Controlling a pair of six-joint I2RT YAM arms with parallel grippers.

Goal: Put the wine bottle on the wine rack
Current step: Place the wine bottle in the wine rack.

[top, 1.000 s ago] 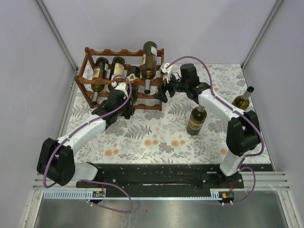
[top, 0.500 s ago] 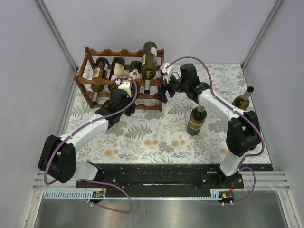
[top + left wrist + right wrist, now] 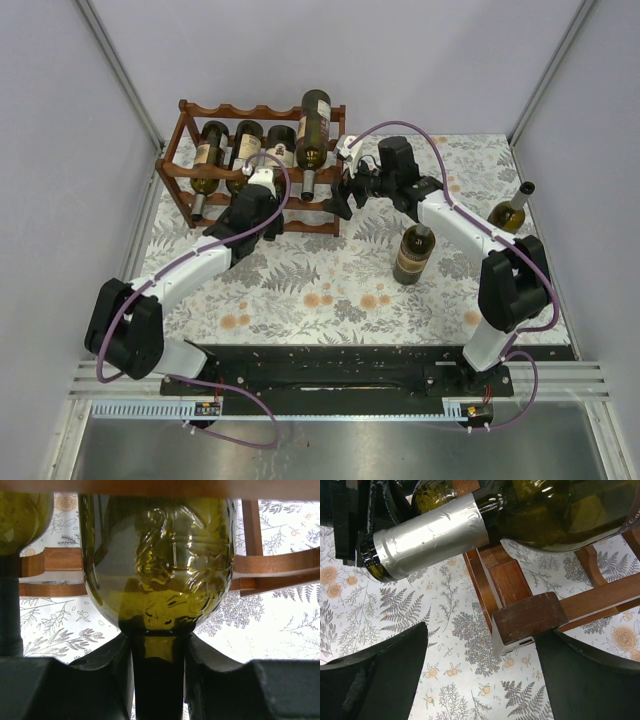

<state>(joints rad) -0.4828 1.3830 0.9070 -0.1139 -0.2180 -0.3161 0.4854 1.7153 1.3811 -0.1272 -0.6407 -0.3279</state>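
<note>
Left wrist view: left gripper (image 3: 157, 682) pinches neck of wine bottle (image 3: 157, 565), long axis pointing ahead into wine rack (image 3: 280, 566); right gripper (image 3: 480, 677) gapes empty beside wine rack.

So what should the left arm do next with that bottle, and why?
Probably slide it a little deeper. The left gripper is shut on the neck of the bottle, whose body already lies between the rails of the rack, yet its shoulder seems to sit further out than the neighbouring bottle.

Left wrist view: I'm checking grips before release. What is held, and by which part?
The left gripper holds the wine bottle by its neck, fingers either side just below the shoulder. The right gripper is open, holding nothing.
</note>
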